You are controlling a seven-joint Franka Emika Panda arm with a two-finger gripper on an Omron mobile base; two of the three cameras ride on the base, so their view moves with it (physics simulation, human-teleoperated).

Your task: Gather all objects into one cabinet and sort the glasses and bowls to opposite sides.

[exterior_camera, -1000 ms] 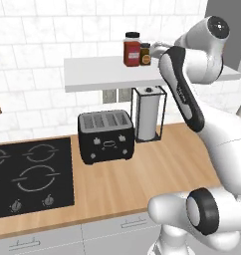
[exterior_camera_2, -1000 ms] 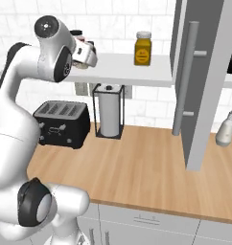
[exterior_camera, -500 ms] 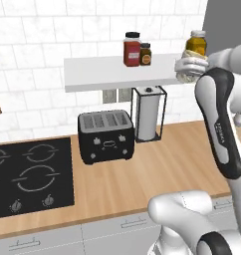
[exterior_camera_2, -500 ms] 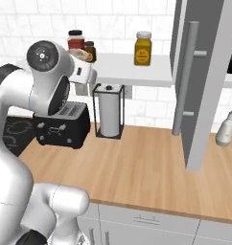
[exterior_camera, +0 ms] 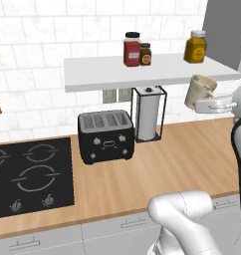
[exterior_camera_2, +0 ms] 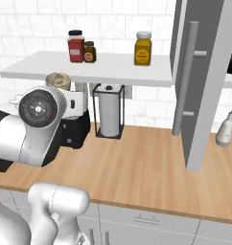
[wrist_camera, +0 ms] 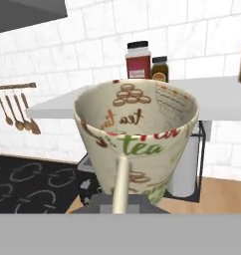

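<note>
Right now my gripper (exterior_camera: 210, 105) is clamped on the handle of the beige tea-print cup (exterior_camera: 200, 91), carrying it in the air just below the front edge of the white shelf (exterior_camera: 117, 74), at about 3 o'clock in the left base view. I hold it by the handle, mouth tipped toward my hand camera, because the handle gives my fingers a thin part to close on; the cup's body looks too broad for them. In the hand view the cup (wrist_camera: 137, 139) sits directly ahead, with its handle running down at 6 o'clock into my closed jaws.

I judge this is the carry toward the grey cabinet, whose open door (exterior_camera_2: 199, 91) with its long bar handle (exterior_camera_2: 185, 79) stands at 3 o'clock in the right base view, well apart from the cup (exterior_camera_2: 58, 80) at 9 o'clock there.

Between them lie the obstacles. The shelf edge runs above my path, carrying a red jar (exterior_camera_2: 75, 46) and a small dark jar (exterior_camera_2: 89, 51) touching or nearly so, and a yellow jar (exterior_camera_2: 143, 48) further toward the cabinet. Below stand the paper towel holder (exterior_camera_2: 108, 111) and the black toaster (exterior_camera: 105, 135). A white spouted bottle (exterior_camera_2: 225, 130) stands past the door, whose edge I must swing round.
</note>
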